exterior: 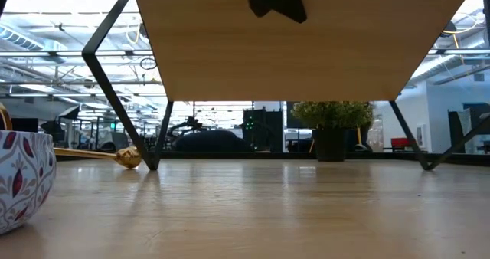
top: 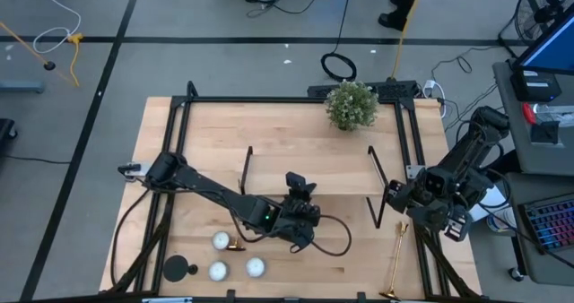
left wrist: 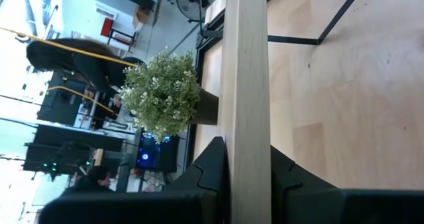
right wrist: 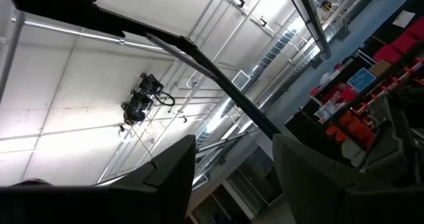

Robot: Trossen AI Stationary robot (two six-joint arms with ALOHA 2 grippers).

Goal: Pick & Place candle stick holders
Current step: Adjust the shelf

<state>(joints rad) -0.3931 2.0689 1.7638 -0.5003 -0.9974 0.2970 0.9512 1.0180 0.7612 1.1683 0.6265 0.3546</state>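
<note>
**Left gripper clamps the stand's wooden top; candlesticks lie on the table**

At the table's front left sits the black round-based candle holder (top: 178, 269), upright as far as the overhead view tells. Just to its right stand three small white candles (top: 220, 241), with a short gold candlestick (top: 235, 246) lying among them, touching or just beside the upper one.

The left arm reaches across from the left edge, and the left gripper (top: 300, 188) sits at the front edge of the long wooden stand (top: 309, 170). In its wrist view the two dark fingers (left wrist: 209, 174) are closed on the stand's pale wooden board, one on each face. A small potted plant (top: 351, 105) stands at the table's back edge, behind the stand.

Right of the stand's black leg, the second gold candlestick (top: 395, 258) lies flat, base toward the front edge. The right gripper (top: 401, 198) hovers high above its far tip, tilted up toward the ceiling, fingers (right wrist: 169, 171) parted and holding nothing.
</note>
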